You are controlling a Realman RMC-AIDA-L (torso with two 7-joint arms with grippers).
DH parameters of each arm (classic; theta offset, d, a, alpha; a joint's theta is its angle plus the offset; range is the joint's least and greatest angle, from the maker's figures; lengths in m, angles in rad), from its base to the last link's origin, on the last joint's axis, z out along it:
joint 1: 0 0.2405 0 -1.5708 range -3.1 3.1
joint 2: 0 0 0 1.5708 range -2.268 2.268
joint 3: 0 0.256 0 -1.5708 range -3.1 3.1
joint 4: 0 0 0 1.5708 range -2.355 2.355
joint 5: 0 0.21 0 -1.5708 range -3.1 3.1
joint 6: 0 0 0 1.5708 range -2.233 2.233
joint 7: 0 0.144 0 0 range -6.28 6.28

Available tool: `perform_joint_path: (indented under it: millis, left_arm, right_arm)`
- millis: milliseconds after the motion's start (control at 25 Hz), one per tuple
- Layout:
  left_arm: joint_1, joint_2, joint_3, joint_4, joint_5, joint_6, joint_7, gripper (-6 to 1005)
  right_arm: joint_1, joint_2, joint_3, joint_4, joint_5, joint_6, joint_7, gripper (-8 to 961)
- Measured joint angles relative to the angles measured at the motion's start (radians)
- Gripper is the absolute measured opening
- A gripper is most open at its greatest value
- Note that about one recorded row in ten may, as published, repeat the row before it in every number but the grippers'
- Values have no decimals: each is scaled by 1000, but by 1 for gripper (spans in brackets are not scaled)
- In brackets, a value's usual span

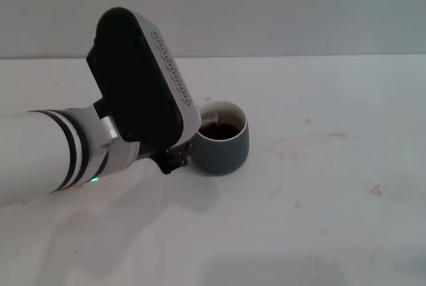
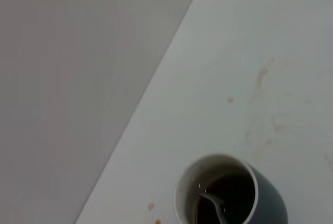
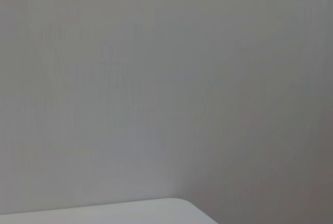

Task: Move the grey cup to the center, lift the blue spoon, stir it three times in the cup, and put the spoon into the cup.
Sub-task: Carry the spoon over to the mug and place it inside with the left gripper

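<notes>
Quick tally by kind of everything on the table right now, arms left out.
Cups: 1, the grey cup with dark liquid inside.
Spoons: 1, the blue spoon, only its metal part showing, in the cup.
Total: 2.
The left end effector is beside the cup.

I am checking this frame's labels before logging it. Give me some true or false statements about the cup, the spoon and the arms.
1. The grey cup stands upright on the table. True.
2. The cup is empty. False: it holds dark liquid.
3. The blue spoon lies on the table beside the cup. False: its metal end is inside the cup.
4. The left gripper is next to the cup. True.
5. The right arm hovers over the cup. False: it is not in the head view.
</notes>
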Motion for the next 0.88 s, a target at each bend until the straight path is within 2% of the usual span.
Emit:
perform_joint_path:
  millis: [320,880]
  left_arm:
    - [-28,0,-14,95,0,26,24,175]
    - [-87,0,-9,161,-3,53,38,176]
  right_arm:
    - [0,1,-4,5,0,0,0,-2]
    - [0,3,-10,10,-4,0,0,-2]
